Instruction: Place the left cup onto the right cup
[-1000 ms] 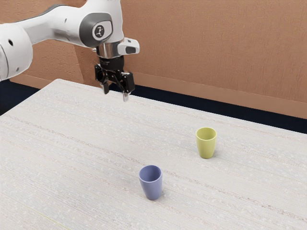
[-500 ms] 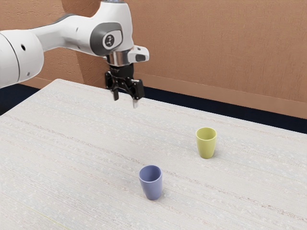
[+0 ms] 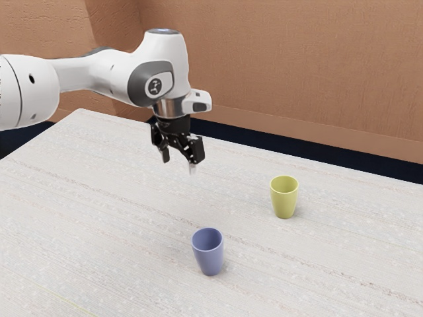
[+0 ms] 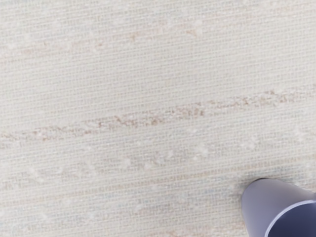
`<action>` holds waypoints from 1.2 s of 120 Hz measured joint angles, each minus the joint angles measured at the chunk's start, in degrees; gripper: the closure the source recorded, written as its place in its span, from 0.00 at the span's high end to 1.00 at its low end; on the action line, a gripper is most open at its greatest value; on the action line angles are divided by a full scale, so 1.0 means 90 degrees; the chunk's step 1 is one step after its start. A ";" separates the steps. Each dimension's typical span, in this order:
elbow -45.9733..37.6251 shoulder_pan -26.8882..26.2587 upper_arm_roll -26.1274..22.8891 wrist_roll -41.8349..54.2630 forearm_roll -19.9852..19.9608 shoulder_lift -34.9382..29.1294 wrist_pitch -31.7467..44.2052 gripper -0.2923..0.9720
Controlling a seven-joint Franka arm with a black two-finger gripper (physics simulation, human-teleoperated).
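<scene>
A purple-blue cup (image 3: 207,250) stands upright on the pale table (image 3: 92,198), nearer the front and toward the exterior view's left. A yellow-green cup (image 3: 284,196) stands upright farther back, toward the exterior view's right. My gripper (image 3: 179,160) hangs in the air above the table, up and to the left of the purple-blue cup, with its fingers apart and nothing between them. In the wrist view the purple-blue cup (image 4: 279,209) shows at a corner, its open rim visible.
A brown wall (image 3: 297,59) with a dark baseboard runs behind the table's far edge. The table surface around both cups is bare woven texture.
My arm has moved toward the exterior view's right and lower, bringing the gripper closer to the purple-blue cup. Both cups stayed put.
</scene>
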 joint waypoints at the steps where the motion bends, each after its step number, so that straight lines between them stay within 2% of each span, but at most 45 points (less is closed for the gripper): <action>1: -0.0011 -0.0002 -0.0004 -0.0004 0.0000 -0.0002 0.0012 0.77; 49: -0.0315 -0.0269 -0.0038 -0.0283 -0.0028 -0.0027 0.0259 0.77; 73: -0.0496 -0.0299 -0.0061 -0.0573 -0.0209 -0.0033 0.0286 0.77; 106: -0.1097 -0.0324 -0.0120 -0.0976 -0.0308 -0.0224 0.0634 0.77; 144: -0.1161 -0.0383 -0.0170 -0.1264 -0.0311 -0.0077 0.0895 0.77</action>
